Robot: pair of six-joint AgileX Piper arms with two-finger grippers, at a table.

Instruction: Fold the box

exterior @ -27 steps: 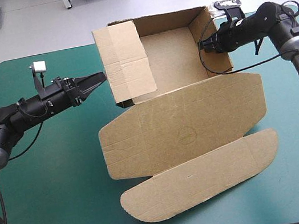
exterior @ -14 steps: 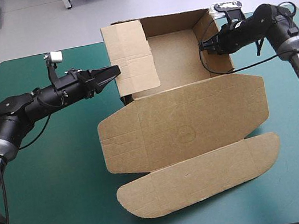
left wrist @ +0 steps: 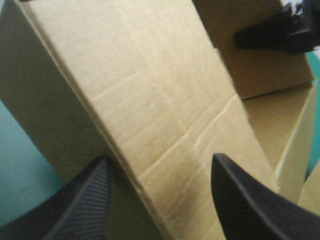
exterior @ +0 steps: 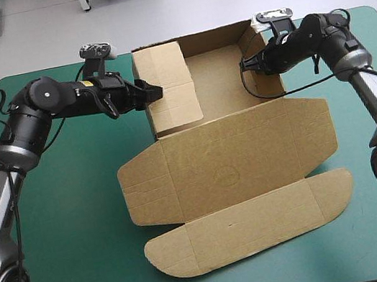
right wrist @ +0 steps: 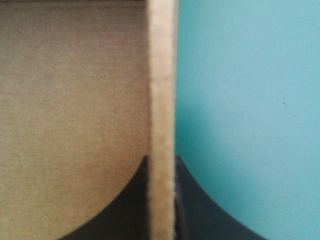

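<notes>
The box [exterior: 230,170] stands by the far edge of the counter [exterior: 68,242], lid flat toward the near edge. The left hand [exterior: 153,93], fingers apart, straddles the wall facing the left edge; the right hand [exterior: 246,63] is clamped on the opposite wall.

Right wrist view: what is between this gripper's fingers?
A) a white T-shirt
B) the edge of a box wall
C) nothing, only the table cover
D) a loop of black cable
B: the pale cut edge of the box wall runs up between the right gripper's black fingers. They are all but shut on it, with brown board on one side and the teal-green cover on the other.
</notes>
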